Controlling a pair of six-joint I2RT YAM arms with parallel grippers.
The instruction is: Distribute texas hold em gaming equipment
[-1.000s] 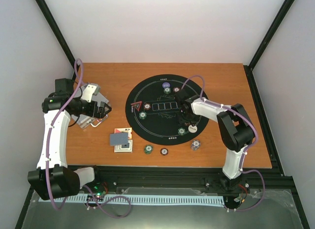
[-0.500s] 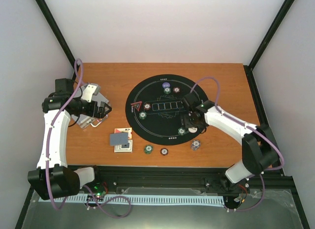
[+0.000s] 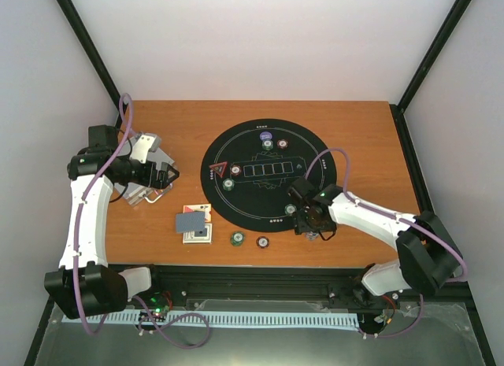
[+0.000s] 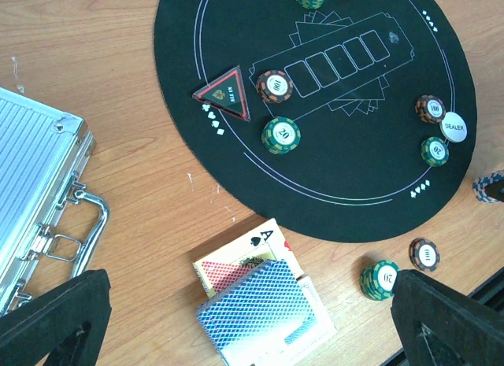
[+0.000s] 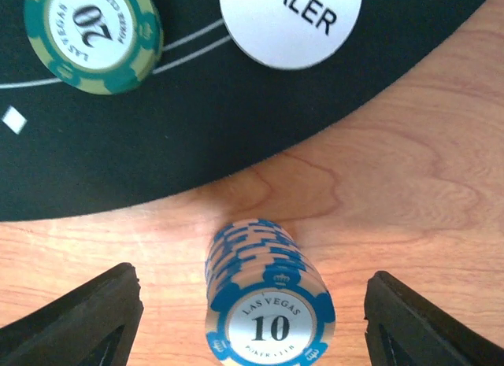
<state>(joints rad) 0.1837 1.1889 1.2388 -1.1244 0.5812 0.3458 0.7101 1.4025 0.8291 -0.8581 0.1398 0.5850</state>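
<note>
The right claw (image 5: 252,323) hung wide open over a blue chip stack (image 5: 266,303), its fingers (image 5: 79,315) standing clear on either side, holding nothing. The stack stood on the bench (image 5: 409,169) near its front edge, just off the mat (image 5: 181,138). A green chip (image 5: 93,37) and the dealer button (image 5: 291,20) lay near the mat's edge close by. The left claw (image 3: 168,175) gaped fully open and empty near the bench's left edge, by the case (image 3: 146,157). Cards (image 4: 264,323) lay towards the front-left.
</note>
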